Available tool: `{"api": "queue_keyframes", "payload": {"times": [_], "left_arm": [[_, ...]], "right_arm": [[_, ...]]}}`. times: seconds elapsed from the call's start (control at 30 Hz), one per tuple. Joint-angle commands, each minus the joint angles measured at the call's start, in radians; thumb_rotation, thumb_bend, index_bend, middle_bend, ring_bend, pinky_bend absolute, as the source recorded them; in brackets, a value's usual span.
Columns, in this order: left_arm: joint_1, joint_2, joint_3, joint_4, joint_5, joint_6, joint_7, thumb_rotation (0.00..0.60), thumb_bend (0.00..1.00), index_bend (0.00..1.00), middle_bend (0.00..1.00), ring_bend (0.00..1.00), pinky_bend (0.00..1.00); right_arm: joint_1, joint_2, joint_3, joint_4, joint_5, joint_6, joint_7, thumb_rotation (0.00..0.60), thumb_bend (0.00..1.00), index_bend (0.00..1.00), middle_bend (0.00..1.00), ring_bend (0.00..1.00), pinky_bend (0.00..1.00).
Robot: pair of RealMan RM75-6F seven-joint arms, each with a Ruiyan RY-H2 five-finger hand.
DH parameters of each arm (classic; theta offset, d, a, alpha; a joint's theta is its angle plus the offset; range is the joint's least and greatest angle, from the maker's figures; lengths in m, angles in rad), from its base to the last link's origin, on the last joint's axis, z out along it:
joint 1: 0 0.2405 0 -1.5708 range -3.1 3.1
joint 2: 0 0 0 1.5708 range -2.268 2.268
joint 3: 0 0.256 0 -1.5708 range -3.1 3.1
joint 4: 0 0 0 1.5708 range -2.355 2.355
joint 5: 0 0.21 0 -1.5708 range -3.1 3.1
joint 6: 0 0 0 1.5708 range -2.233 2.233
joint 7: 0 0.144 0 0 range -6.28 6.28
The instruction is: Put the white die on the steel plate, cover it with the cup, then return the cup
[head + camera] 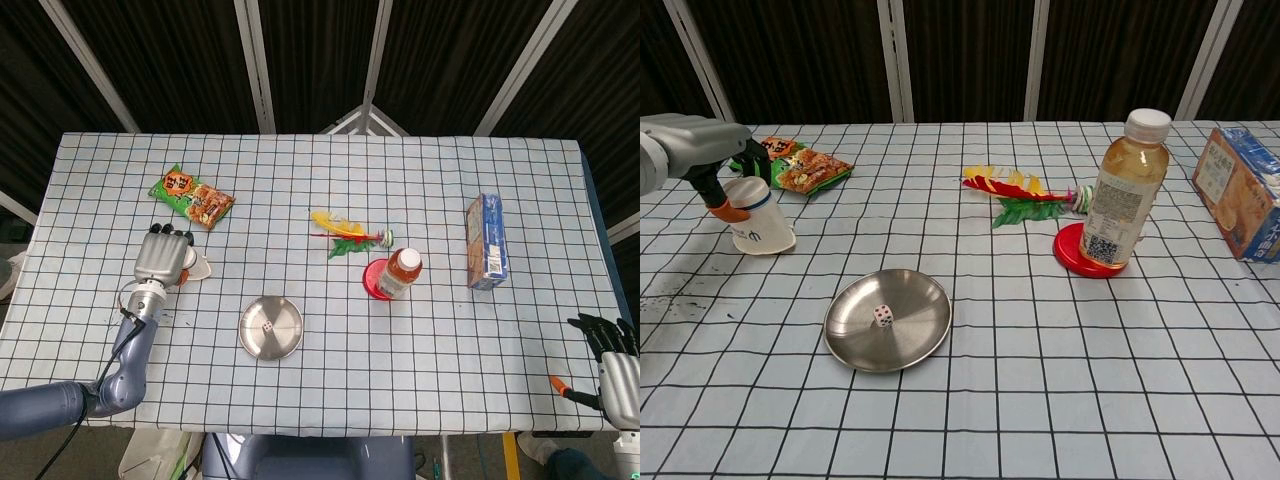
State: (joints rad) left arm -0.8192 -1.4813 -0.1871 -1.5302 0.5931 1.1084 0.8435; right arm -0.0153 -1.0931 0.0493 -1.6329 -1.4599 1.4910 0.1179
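Observation:
The white die (882, 315) lies in the steel plate (920, 345) near the table's front; the die (266, 325) and plate (285, 338) also show in the head view. A white paper cup (760, 222), mouth down and tilted, sits left of the plate. My left hand (702, 152) wraps around its upper end, with the orange-tipped thumb against its side. From above, the left hand (160, 257) covers most of the cup (198, 269). My right hand (614, 366) hangs over the table's front right corner, fingers spread and holding nothing.
A snack bag (800, 166) lies just behind the cup. A feather shuttlecock (1012, 196) lies mid-table. A tea bottle (1124, 190) stands on a red disc (1072, 256), and a blue box (1246, 205) stands at the right edge.

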Motion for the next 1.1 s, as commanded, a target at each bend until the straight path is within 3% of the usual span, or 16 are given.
{"api": "queue_keyframes", "payload": {"times": [0.03, 0.23, 0.43, 0.63, 0.8, 1.1], "left_arm": [[0.000, 0.008, -0.002, -0.010, 0.002, 0.001, -0.007, 0.600, 0.44, 0.34, 0.36, 0.18, 0.17], [-0.004, 0.057, -0.015, -0.104, 0.053, 0.026, -0.022, 0.600, 0.44, 0.34, 0.34, 0.18, 0.17], [-0.024, 0.142, -0.035, -0.331, 0.110, 0.070, 0.014, 0.600, 0.44, 0.34, 0.33, 0.18, 0.17], [-0.081, 0.177, -0.028, -0.528, 0.055, 0.101, 0.143, 0.600, 0.44, 0.34, 0.31, 0.17, 0.16], [-0.139, 0.134, -0.032, -0.583, -0.051, 0.114, 0.203, 0.600, 0.44, 0.34, 0.31, 0.16, 0.16], [-0.202, 0.032, -0.003, -0.537, -0.128, 0.096, 0.216, 0.600, 0.44, 0.34, 0.31, 0.16, 0.16]], "right_arm": [[0.001, 0.000, -0.001, -0.001, -0.002, -0.001, -0.001, 0.600, 0.10, 0.22, 0.19, 0.13, 0.00], [0.000, 0.000, 0.000, -0.002, -0.002, 0.001, 0.000, 0.600, 0.10, 0.22, 0.19, 0.13, 0.00], [0.000, 0.001, 0.000, -0.006, -0.002, 0.002, -0.002, 0.600, 0.10, 0.22, 0.19, 0.13, 0.00], [-0.002, 0.005, 0.001, -0.011, -0.004, 0.007, 0.005, 0.600, 0.10, 0.22, 0.19, 0.13, 0.00], [-0.005, 0.010, 0.004, -0.013, -0.001, 0.012, 0.015, 0.600, 0.10, 0.22, 0.19, 0.13, 0.00], [-0.010, 0.020, 0.008, -0.012, 0.005, 0.018, 0.036, 0.600, 0.10, 0.22, 0.19, 0.13, 0.00]]}}
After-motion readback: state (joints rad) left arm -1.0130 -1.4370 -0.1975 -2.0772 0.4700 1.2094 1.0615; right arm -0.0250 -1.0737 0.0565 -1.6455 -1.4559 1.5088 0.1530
